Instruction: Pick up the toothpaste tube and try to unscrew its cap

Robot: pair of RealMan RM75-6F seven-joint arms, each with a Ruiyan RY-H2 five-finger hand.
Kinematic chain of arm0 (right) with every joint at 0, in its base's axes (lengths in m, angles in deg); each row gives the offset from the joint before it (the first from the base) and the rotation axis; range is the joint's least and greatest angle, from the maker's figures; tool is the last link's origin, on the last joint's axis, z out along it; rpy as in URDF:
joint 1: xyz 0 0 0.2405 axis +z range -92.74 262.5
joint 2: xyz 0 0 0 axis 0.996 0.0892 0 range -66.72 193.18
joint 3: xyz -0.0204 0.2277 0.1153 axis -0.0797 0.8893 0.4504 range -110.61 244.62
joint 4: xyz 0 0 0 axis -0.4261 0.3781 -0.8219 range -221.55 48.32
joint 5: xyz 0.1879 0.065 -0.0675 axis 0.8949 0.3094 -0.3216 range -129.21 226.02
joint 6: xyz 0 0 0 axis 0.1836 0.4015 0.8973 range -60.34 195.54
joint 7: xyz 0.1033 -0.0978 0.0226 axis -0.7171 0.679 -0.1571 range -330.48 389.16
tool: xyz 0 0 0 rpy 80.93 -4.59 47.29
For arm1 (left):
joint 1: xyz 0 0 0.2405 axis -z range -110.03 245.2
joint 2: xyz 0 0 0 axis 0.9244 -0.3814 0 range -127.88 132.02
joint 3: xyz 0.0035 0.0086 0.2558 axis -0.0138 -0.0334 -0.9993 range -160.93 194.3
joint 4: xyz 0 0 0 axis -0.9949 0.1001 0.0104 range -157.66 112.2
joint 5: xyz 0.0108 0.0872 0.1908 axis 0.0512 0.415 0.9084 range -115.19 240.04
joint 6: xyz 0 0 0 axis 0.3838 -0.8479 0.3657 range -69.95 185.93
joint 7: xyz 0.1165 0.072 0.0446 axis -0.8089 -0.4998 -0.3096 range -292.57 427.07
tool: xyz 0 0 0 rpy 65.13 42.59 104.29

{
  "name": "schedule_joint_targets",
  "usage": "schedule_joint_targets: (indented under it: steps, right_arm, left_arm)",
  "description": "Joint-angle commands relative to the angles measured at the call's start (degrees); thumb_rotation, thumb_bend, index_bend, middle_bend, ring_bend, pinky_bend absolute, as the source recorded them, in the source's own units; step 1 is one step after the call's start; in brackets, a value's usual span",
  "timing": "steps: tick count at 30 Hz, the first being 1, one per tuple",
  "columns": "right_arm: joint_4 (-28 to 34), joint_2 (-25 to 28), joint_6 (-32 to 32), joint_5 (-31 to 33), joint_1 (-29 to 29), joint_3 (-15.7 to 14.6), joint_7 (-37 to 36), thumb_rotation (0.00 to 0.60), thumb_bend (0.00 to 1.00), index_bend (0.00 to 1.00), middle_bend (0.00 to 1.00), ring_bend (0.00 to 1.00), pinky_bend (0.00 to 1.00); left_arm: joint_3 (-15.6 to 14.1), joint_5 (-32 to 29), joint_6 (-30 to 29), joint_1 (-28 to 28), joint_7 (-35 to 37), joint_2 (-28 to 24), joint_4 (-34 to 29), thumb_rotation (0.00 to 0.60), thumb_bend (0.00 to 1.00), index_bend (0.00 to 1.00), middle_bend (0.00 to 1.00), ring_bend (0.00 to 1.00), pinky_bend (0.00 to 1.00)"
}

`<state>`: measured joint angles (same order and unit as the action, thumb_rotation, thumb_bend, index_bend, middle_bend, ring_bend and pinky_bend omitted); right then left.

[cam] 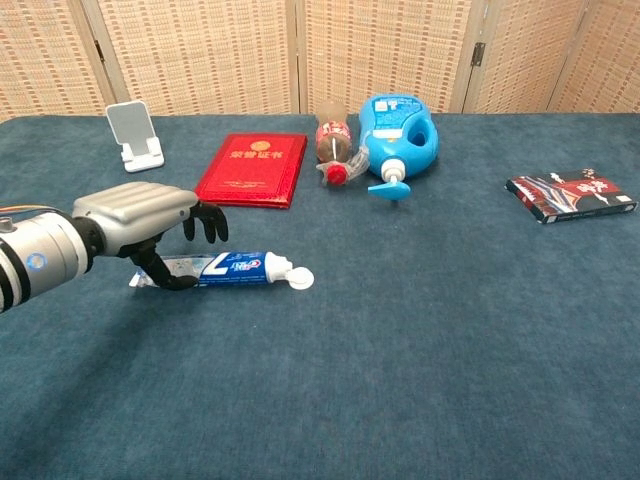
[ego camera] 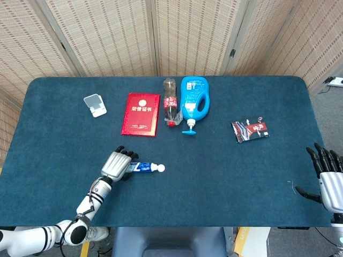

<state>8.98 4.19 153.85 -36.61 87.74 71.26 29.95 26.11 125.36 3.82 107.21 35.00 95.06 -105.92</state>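
The toothpaste tube (ego camera: 143,167) (cam: 235,268) lies flat on the blue table, its white cap (ego camera: 159,167) (cam: 298,279) pointing right. My left hand (ego camera: 118,163) (cam: 140,210) hovers over the tube's tail end, with its fingers arched above the tube and the thumb down at the tube's near side. The tube still rests on the cloth, and the hand covers its tail. My right hand (ego camera: 328,182) hangs at the table's front right corner with fingers spread and nothing in it; only the head view shows it.
Along the back stand a white phone stand (ego camera: 95,104), a red booklet (ego camera: 141,114), a lying cola bottle (ego camera: 170,101) and a blue detergent bottle (ego camera: 194,101). A dark packet (ego camera: 250,130) lies to the right.
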Motion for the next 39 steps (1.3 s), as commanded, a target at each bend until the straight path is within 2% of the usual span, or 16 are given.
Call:
schedule_joint_targets:
  steps: [1, 10, 18, 32, 39]
  right_arm:
    - [-0.03, -0.03, 0.08, -0.02, -0.05, 0.0, -0.01, 0.6, 0.02, 0.0, 0.0, 0.04, 0.0]
    - [-0.18, -0.2, 0.06, 0.07, -0.12, 0.04, -0.08, 0.6, 0.02, 0.0, 0.0, 0.04, 0.0]
    - [-0.7, -0.41, 0.33, -0.07, -0.27, 0.05, -0.56, 0.6, 0.02, 0.0, 0.0, 0.04, 0.0]
    - [-1.43, -0.67, 0.92, -0.2, -0.7, 0.06, -1.38, 0.6, 0.02, 0.0, 0.0, 0.04, 0.0]
    - [-1.37, -0.6, 1.05, -0.26, -0.8, 0.07, -1.38, 0.6, 0.02, 0.0, 0.0, 0.04, 0.0]
  left_arm:
    - [-0.22, -0.49, 0.13, 0.31, -0.09, 0.19, 0.53, 0.6, 0.33, 0.32, 0.35, 0.36, 0.19]
    - [-0.04, -1.92, -0.94, 1.28, -1.15, 1.15, 5.23, 0.6, 0.33, 0.31, 0.35, 0.36, 0.19]
    - [-0.78, -2.22, 0.54, 1.6, 0.93, -0.41, 3.0, 0.6, 0.33, 0.33, 0.35, 0.36, 0.19]
    - [-1.27, -4.23, 1.18, 3.07, -0.06, 0.93, 5.06, 0.6, 0.34, 0.39, 0.38, 0.38, 0.19]
    - [-1.19, -4.15, 1.33, 3.45, 1.48, 1.77, 7.34, 0.6, 0.43, 0.45, 0.46, 0.44, 0.21]
